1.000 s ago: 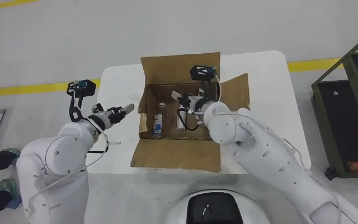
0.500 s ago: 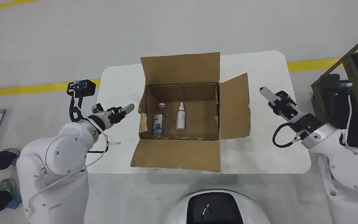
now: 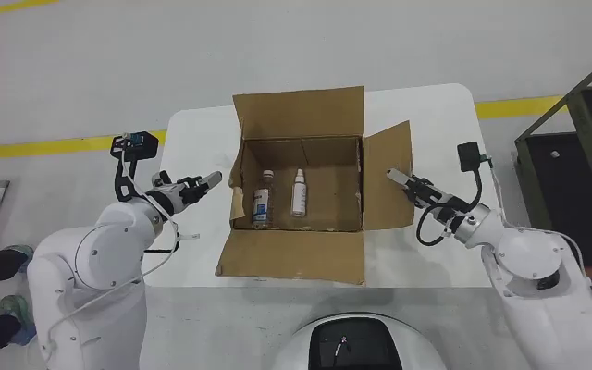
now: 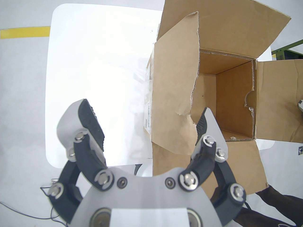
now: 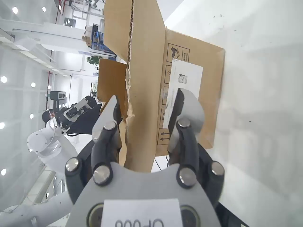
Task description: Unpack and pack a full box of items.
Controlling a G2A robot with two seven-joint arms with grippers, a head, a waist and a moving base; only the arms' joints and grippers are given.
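Note:
An open cardboard box [image 3: 298,111] stands mid-table with its flaps spread. On its floor lie a white-capped bottle with a blue label [image 3: 263,205] and a slim white spray bottle [image 3: 299,192]. My right gripper [image 3: 400,178] is at the box's right flap [image 3: 388,176]. Its fingers are open, and the torn flap edge [image 5: 139,109] runs between them without being gripped. My left gripper [image 3: 205,181] hovers open and empty over the table, just left of the box's left flap [image 4: 175,90]. The box interior [image 4: 232,95] lies beyond the left gripper [image 4: 144,109].
The white table [image 3: 194,139] has bare room on both sides of the box. A dark green rack [image 3: 555,176] stands off the table's right edge. The front flap [image 3: 291,256] hangs out toward the near edge.
The right arm left the box interior, swung far out to the right, then came back to the right flap. The left arm and both bottles have stayed put.

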